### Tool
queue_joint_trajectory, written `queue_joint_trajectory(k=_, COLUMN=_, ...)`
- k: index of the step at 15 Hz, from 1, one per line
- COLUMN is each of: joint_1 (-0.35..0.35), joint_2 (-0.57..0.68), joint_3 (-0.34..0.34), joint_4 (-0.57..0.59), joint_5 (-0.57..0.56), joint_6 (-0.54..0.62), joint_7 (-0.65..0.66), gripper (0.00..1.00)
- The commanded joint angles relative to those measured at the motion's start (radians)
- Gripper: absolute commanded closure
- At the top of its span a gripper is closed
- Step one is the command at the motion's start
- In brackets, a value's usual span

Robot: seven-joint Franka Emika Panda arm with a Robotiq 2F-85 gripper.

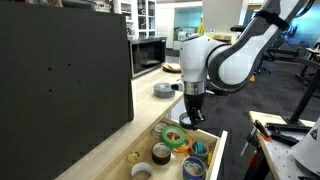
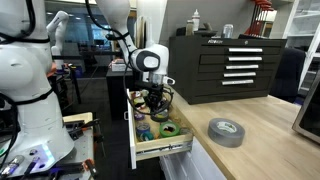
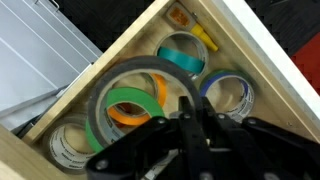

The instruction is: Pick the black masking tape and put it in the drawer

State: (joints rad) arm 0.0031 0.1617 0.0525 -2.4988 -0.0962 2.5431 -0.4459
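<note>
**Exterior views.** In an exterior view the gripper (image 1: 192,115) hangs low over the open drawer (image 1: 221,152), with coloured rolls below and beside it. Its jaws are too dark to read here. The larger grey tape roll (image 1: 163,90) lies well behind it on the surface (image 1: 110,135). In an exterior view from the opposite side, the gripper (image 2: 155,103) is again over the drawer (image 2: 165,150). The grey tape roll (image 2: 227,131) sits well apart on the surface (image 2: 275,140).

**Wrist view.** The gripper (image 3: 195,122) fills the lower frame, blurred. Just beside it, a dark ring judged to be the black masking tape (image 3: 97,100) is held over the drawer (image 3: 100,62). Green and orange rolls show through its hole.

**Step in hand.** This is judged to be the placing step. The release should happen low, clear of the walls, followed by a straight lift so the fingers do not drag the ring.

**Differences between views.** All the views show the ring. Only the exterior views show the gripper's height and the grey roll.
</note>
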Motion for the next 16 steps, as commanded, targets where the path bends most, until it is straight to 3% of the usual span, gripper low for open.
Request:
queue_joint_trajectory(k=1, joint_1=-0.006, joint_2=0.092, joint_3=0.01, joint_4=0.035, joint_5=0.022, joint_6=0.066, joint_7=0.019, gripper=0.96)
queue_joint_trajectory(k=8, joint_1=-0.026, joint_2=0.255, joint_3=0.037, joint_4=0.129, joint_5=0.023, joint_6=0.118, joint_7=0.011, gripper=0.96)
queue_joint_trajectory(k=9, joint_1=-0.028, joint_2=0.265, joint_3=0.04, joint_4=0.139, joint_5=0.02, joint_6=0.112, joint_7=0.012, gripper=0.63)
queue_joint_trajectory(k=10, joint_1=-0.032, joint_2=0.266, joint_3=0.044, joint_4=0.143, joint_5=0.019, joint_6=0.107, joint_7=0.008, gripper=0.62)
queue_joint_trajectory(k=16, joint_1=-0.047, joint_2=0.195, joint_3=0.055, joint_4=0.142, joint_5=0.023, joint_6=0.096, joint_7=0.005, gripper=0.25)
